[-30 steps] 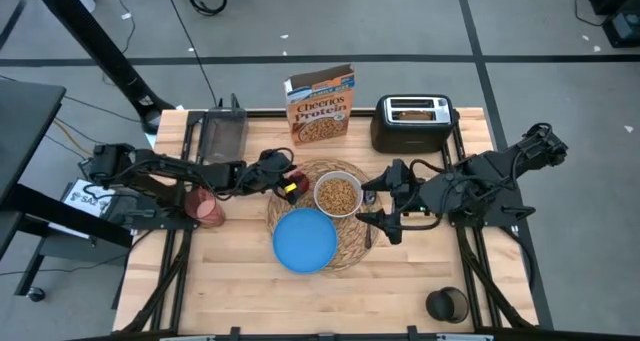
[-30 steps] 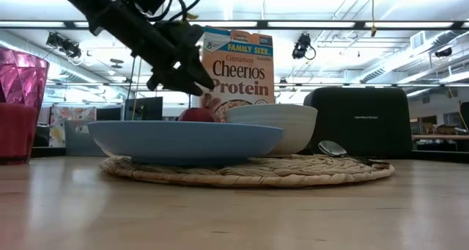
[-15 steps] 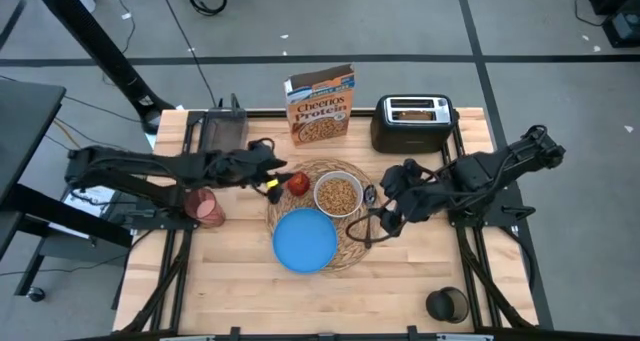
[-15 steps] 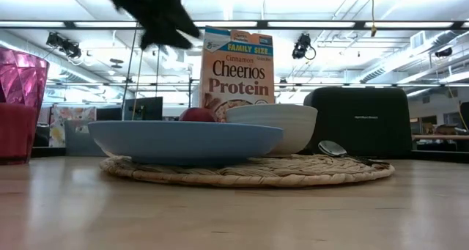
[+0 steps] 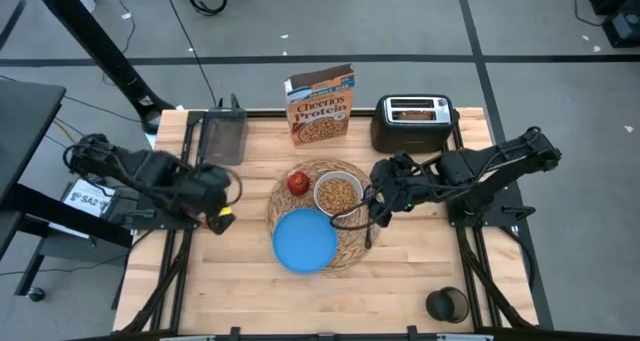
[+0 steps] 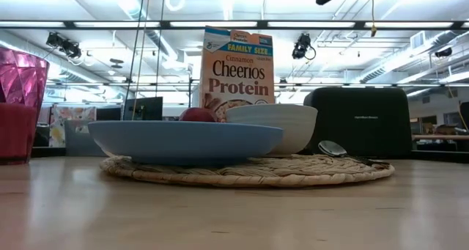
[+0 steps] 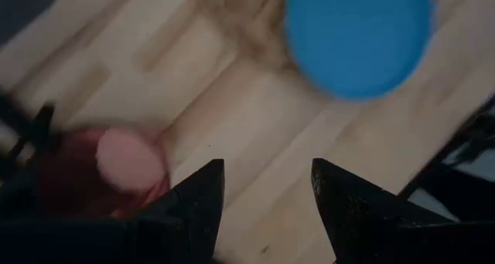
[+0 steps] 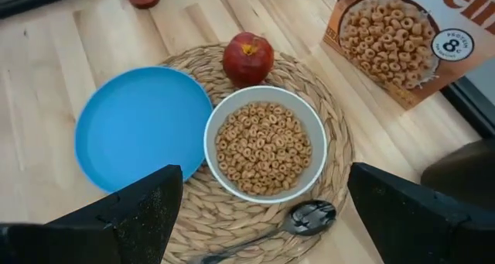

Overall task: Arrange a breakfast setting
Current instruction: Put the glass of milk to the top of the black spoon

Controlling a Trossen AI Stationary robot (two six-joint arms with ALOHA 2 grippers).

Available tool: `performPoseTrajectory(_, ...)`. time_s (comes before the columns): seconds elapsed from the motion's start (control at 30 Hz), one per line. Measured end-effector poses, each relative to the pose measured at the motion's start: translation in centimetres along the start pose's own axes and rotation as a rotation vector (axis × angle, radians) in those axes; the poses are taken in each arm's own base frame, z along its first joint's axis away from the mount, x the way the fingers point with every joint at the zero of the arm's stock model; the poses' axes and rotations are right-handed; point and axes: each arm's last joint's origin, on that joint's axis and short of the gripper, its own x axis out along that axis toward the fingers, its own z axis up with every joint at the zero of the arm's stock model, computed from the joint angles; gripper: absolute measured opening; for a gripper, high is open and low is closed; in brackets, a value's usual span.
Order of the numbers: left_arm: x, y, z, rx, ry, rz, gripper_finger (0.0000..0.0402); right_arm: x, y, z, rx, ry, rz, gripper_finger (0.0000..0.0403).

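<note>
The woven straw placemat (image 5: 352,249) lies mid-table. On it rest the blue plate (image 5: 304,240), the white bowl (image 5: 338,193) filled with cereal, the red apple (image 5: 297,183) and the dark spoon (image 8: 302,217) at the mat's right edge. The pink cup (image 7: 116,171) stands left of the mat, under my left gripper (image 7: 267,210), which is open and empty above it. My right gripper (image 8: 263,233) is open and empty, high over the mat's right side (image 5: 372,203). The toast slice (image 5: 418,109) sits down inside the toaster's slot.
The orange Cheerios box (image 5: 320,104) and the black toaster (image 5: 412,126) stand along the far edge. A black tray (image 5: 223,133) lies at the far left. A dark cup (image 5: 446,304) stands at the near right corner. Bare wood lies along the near edge.
My left gripper has drawn back from the apple toward the table's left edge and now hangs over the pink cup; it has risen out of the low view. The apple stays on the mat. My right gripper has shifted slightly toward the bowl.
</note>
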Motion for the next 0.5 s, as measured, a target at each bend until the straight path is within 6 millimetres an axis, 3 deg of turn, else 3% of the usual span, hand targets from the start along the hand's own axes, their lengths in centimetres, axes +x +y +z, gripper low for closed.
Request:
performPoseTrajectory(0.23,3.5,1.0,-2.0,-0.098,0.081,0.189,0.02,0.7,0.2,0.7,-0.023,-0.034,0.011,0.037)
performPoseTrajectory(0.5,7.8,2.9,-1.9,-0.194,0.181,0.308,0.0184,0.7,0.7,1.1,-0.061,-0.057,0.071,0.037)
